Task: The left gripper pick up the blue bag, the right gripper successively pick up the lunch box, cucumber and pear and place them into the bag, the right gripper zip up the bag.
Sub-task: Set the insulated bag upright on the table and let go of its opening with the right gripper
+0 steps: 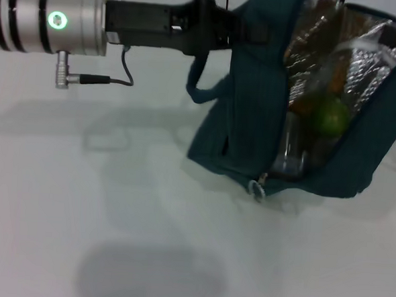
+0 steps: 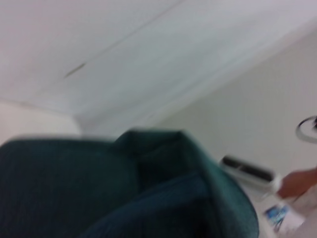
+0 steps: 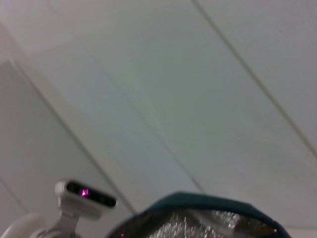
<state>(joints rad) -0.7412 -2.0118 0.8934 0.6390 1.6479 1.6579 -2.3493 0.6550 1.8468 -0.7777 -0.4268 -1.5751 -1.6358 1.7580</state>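
- My left arm reaches in from the left along the top of the head view, its silver wrist cuff (image 1: 48, 18) showing a lit green ring and a grey cable (image 1: 115, 76) hanging beneath it.
- The left hand (image 1: 222, 22) sits at the upper edge of the blue bag (image 1: 247, 118), clamped on the fabric — the bag hangs from it, tilted, with its lower corner touching or just above the white surface (image 1: 114, 204); I cannot tell which.
- The bag is open, its mouth turned toward the head camera, and the silver foil lining (image 1: 365, 58) is showing.
- Inside I see the green pear (image 1: 330, 116) near the middle of the opening, with a clear lunch box (image 1: 290, 151) just below and beside it. Something orange-brown lies above the pear against the foil; I cannot make out what it is, and I cannot pick out the cucumber.
- The zipper pull (image 1: 257, 189) dangles at the bag's lowest corner, so the bag is not zipped.
- A loop of blue strap (image 1: 198, 88) hangs off the bag's left side.
- The left wrist view is filled low down by dark teal fabric (image 2: 124, 188), with ceiling, wall and a few blurred objects beyond.
- The right wrist view looks up at the ceiling, with the bag's rim and foil (image 3: 208, 223) at its lower edge — the right hand itself shows only at the head view's right edge, on the bag's rim.
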